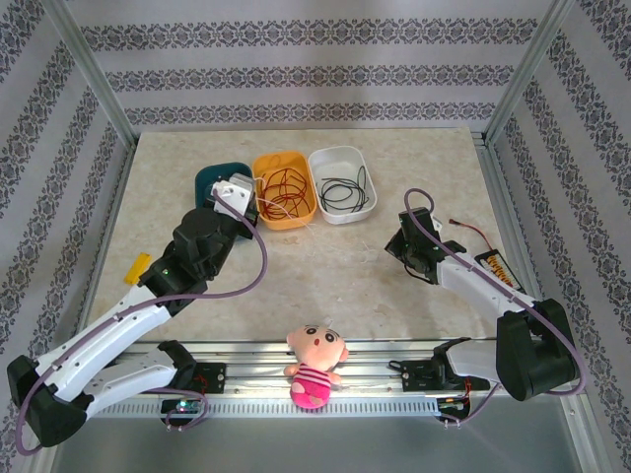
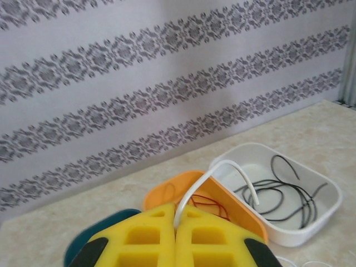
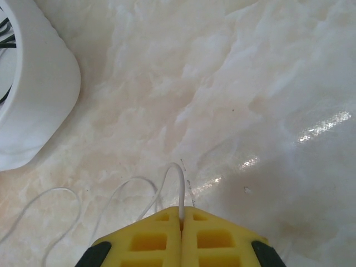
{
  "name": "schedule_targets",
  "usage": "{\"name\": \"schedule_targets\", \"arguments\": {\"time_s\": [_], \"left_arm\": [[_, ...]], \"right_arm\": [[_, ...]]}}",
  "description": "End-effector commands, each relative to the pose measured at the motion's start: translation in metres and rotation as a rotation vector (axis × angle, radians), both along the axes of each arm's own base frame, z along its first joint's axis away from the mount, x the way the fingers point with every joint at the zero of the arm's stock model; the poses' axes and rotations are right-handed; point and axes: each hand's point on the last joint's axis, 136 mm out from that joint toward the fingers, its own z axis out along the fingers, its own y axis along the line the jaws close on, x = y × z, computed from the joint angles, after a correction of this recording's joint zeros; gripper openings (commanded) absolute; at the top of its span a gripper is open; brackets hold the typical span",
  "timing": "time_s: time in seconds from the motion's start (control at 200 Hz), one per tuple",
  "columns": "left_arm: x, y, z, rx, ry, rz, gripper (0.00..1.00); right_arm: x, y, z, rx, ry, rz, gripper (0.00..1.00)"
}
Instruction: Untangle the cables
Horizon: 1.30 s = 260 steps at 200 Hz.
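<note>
Marble tabletop [image 1: 335, 276]; cables [image 1: 282, 187] in far-edge bins [image 1: 347, 218]

pale marbled tabletop [image 1: 296, 286] inside metal frame posts [image 1: 89, 69], grey-and-white walls [image 1: 296, 59] with ornate patterned stripes

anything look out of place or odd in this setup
A pink plush doll sits on the front rail, unrelated to untangling. A white cable, pinched in the right gripper, trails loose over the table beside the white tray.
</note>
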Motion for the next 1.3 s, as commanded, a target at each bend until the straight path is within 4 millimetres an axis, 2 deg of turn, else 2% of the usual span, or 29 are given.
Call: {"name": "schedule_targets", "arguments": {"time_s": [0.0, 0.13, 0.335, 0.44, 0.585, 0.784, 1.059, 1.294], "left_arm": [[-0.004, 0.022, 0.03, 0.061, -0.082, 0.076, 0.0], [-0.012, 0.027, 0.046, 0.06, -0.118, 0.077, 0.0], [-0.022, 0.051, 0.069, 0.062, -0.188, 0.169, 0.0], [-0.028, 0.055, 0.078, 0.055, -0.208, 0.167, 0.0], [-0.03, 0.058, 0.084, 0.068, -0.222, 0.178, 0.0], [-0.036, 0.075, 0.096, 0.094, -0.262, 0.255, 0.0], [-0.035, 0.071, 0.096, 0.11, -0.245, 0.233, 0.0], [-0.041, 0.083, 0.107, 0.128, -0.271, 0.287, 0.0]], "right_arm": [[-0.007, -0.013, -0.007, -0.041, 0.024, -0.021, 0.0], [-0.008, -0.014, -0.013, -0.047, 0.043, -0.02, 0.0], [-0.006, -0.015, -0.023, -0.064, 0.076, -0.018, 0.0], [-0.007, -0.018, -0.027, -0.072, 0.09, -0.021, 0.0], [-0.007, -0.021, -0.028, -0.077, 0.093, -0.028, 0.0], [-0.011, -0.033, -0.028, -0.09, 0.095, -0.053, 0.0], [-0.018, -0.053, -0.022, -0.114, 0.09, -0.09, 0.0], [-0.026, -0.068, -0.015, -0.136, 0.078, -0.123, 0.0]]}}
